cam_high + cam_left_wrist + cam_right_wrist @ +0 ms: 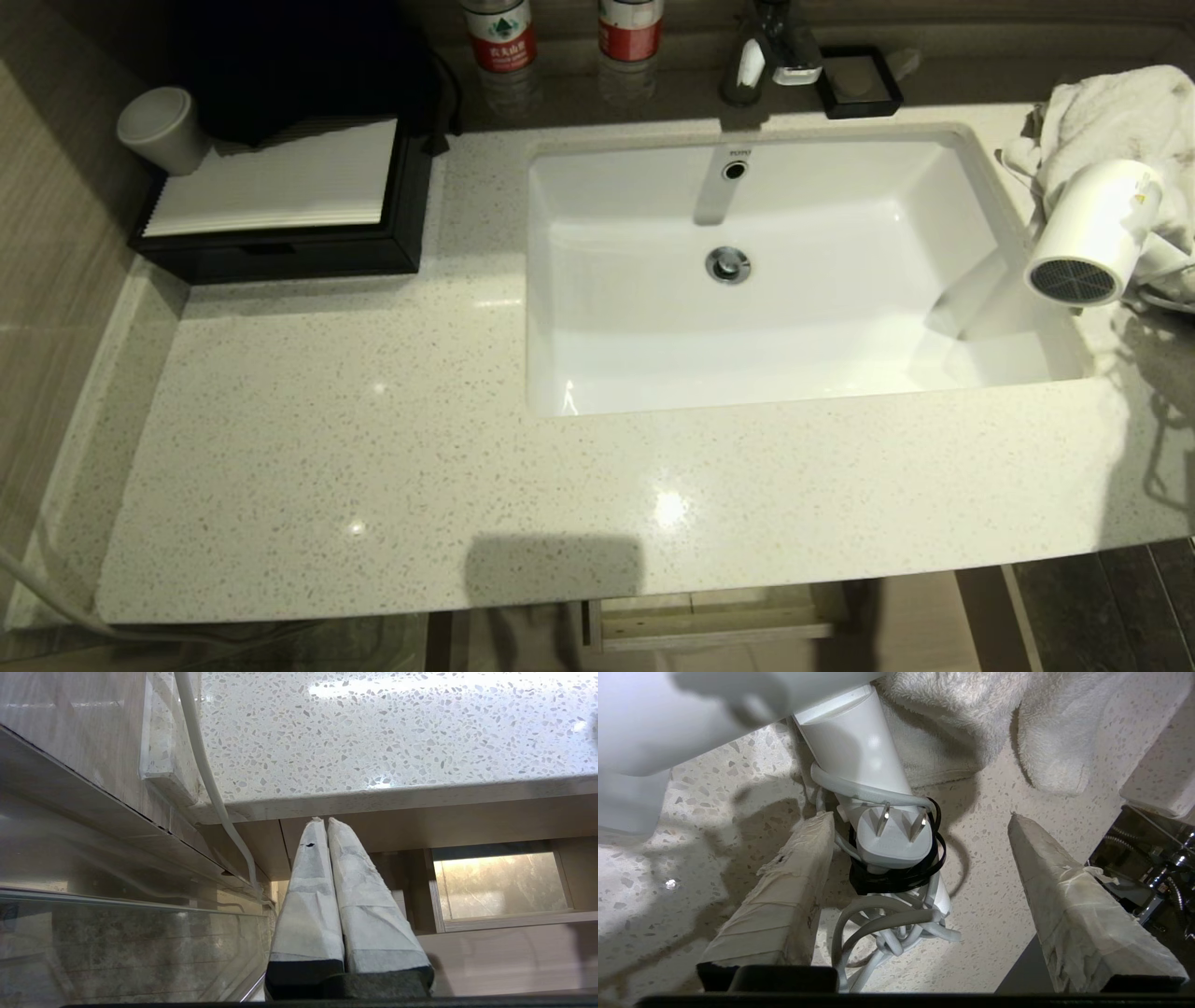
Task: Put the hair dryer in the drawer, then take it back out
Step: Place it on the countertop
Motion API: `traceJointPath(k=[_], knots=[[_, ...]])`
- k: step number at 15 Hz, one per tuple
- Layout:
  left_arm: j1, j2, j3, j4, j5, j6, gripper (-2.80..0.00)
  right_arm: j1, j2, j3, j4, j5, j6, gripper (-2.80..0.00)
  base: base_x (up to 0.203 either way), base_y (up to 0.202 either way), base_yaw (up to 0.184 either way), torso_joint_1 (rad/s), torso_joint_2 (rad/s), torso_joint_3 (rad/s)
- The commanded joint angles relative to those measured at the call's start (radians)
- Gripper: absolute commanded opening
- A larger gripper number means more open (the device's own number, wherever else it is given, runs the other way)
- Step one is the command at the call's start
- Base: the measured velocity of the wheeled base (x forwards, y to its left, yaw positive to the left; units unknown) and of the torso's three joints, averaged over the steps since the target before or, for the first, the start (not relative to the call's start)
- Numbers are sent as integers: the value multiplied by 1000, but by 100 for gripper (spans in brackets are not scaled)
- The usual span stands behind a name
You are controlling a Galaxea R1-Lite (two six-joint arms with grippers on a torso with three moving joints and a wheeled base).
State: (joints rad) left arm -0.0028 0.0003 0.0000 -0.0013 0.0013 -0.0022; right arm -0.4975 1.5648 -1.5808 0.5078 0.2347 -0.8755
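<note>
Right gripper [920, 858] stands with its taped fingers [784, 896] spread wide, one on each side of the hair dryer [859, 751] handle, and it is gripping nothing: one finger lies just beside the bundled cord [887, 924] and the plug [894, 840], while the other is well apart from them on the far side. From this wrist view the handle's long axis runs away from the gripper, starting at the plug end nearest the fingers and rising toward the barrel, so the handle lies lengthwise between the fingers, not across them. The head view shows the hair dryer [1092, 233] at the right end of the speckled countertop [373, 448], its grey grille overhanging the right rim of the sink [579, 280] and its back resting against the white terry towel [1111, 112]. Left gripper [327, 821] hangs pressed shut below the counter edge, well away, so the right arm is clearly the nearer one. Only a sliver of the drawer [709, 625] shows under the counter's front edge, and it looks pulled out a little. Judging by this, the dryer rests on the counter outside the drawer, and any new grasp would call for closing across the handle near the cord wrap.
</note>
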Motion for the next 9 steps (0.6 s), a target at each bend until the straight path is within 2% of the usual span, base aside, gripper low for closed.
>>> traceJointPath(k=[1,5,6,9], knots=[[0,0,0,0,0,0,-280,-6,-49,16,8,4,-6,0,0,0,0,0,0,0],[0,0,0,0,0,-1,-280,-10,-175,120,6,4,-7,0,0,0,0,0,0,0],[0,0,1,0,0,0,-280,-10,-217,155,7,4,-6,-280,0,0,0,0,0,0],[0,0,0,0,0,-1,-280,-3,-323,244,7,6,-6,-280,0,0,0,0,0,0]])
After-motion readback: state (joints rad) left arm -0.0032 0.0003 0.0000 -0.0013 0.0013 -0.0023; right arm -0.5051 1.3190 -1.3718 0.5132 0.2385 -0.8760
